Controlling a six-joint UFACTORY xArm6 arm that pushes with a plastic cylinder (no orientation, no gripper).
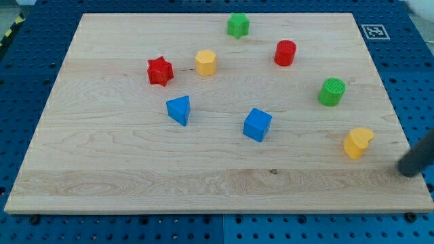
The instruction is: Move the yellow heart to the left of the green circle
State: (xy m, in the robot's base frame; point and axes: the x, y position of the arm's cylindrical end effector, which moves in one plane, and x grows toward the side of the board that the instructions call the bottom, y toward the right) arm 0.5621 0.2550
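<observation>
The yellow heart (357, 142) lies near the board's right edge, low in the view. The green circle (332, 91) stands above it and slightly to its left. My tip (407, 169) is at the view's far right, just to the right of and a little below the yellow heart, apart from it. The rod runs off the right edge of the view.
On the wooden board (102, 169): a green star (238, 25) at the top, a red cylinder (285, 53), a yellow hexagon (205, 62), a red star (160, 71), a blue triangle (180, 109), a blue cube (257, 124).
</observation>
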